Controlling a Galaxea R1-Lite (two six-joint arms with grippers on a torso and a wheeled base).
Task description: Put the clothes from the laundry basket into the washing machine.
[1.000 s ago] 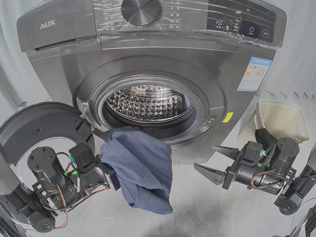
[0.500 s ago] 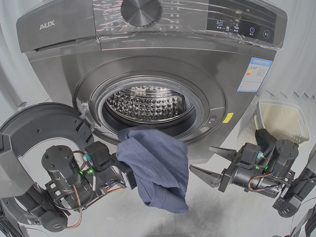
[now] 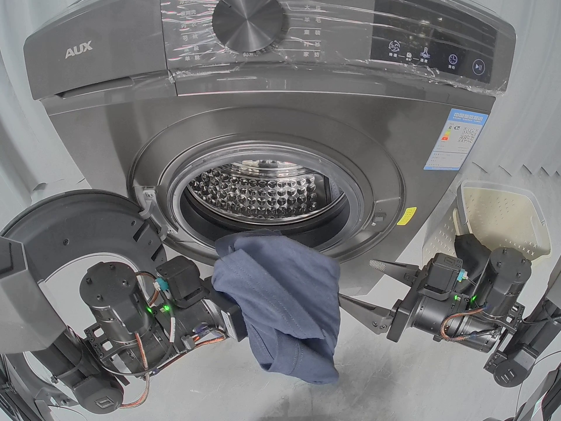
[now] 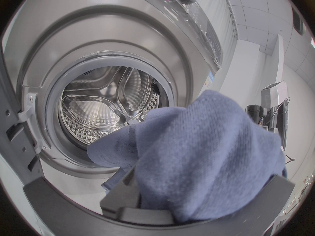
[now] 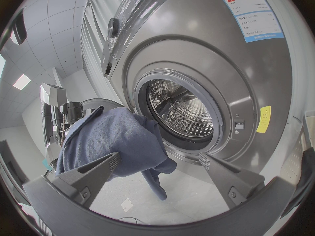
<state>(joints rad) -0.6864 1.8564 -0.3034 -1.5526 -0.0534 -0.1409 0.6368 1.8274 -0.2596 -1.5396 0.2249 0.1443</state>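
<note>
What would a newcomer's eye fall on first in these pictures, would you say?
The blue garment, draped over the left hand just below the open mouth of the washer. Behind it, the shiny drum looks empty, its door swung to the left. The right hand hangs open beside the basket at the right.

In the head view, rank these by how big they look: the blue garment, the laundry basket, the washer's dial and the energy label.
1. blue garment, nearest the camera, so it looks enlarged
2. laundry basket, partly hidden
3. dial
4. energy label, slightly smaller than the dial
</note>
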